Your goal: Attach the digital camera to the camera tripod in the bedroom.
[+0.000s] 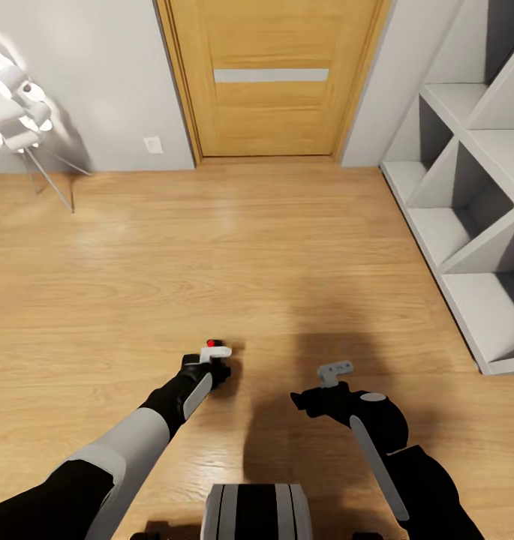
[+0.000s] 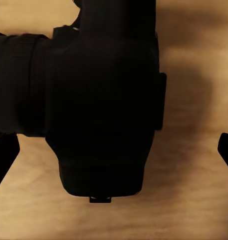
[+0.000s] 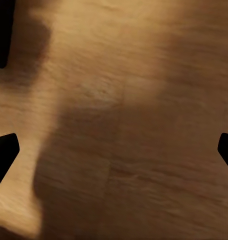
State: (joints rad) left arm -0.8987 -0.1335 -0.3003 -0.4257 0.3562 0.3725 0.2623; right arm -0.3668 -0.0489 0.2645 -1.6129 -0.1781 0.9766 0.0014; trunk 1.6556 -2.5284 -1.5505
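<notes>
From the head view we see our left gripper (image 1: 216, 358) low over the wood floor (image 1: 257, 255), with a red dot at its tip that we take to be the top of the digital camera (image 1: 211, 344); from here we cannot tell how the jaws stand around it. Our right gripper (image 1: 333, 373) hangs beside it, with nothing near its dark fingers. Ahead stand a wooden door (image 1: 272, 75), a white shelf unit (image 1: 467, 225) and a thin-legged white lamp (image 1: 20, 112); we make out no tripod among them. In the left wrist view the digital camera (image 2: 94, 110) sits between the jaws as a dark boxy body, its short lens pointing toward one jaw, with the floor (image 2: 193, 210) behind it. The two dark fingertips (image 2: 3, 155) show at the picture's edges, spread wide, only the right one with bare floor between it and the camera, and we judge the left jaws open this wide because they hold the camera. In the right wrist view the jaws are spread as well, one fingertip (image 3: 4, 155) at each side and only shadowed floor (image 3: 143, 125) between them. We judge the task barely begun: the camera is gripped, but the tripod is not reached and the attaching not done.
</notes>
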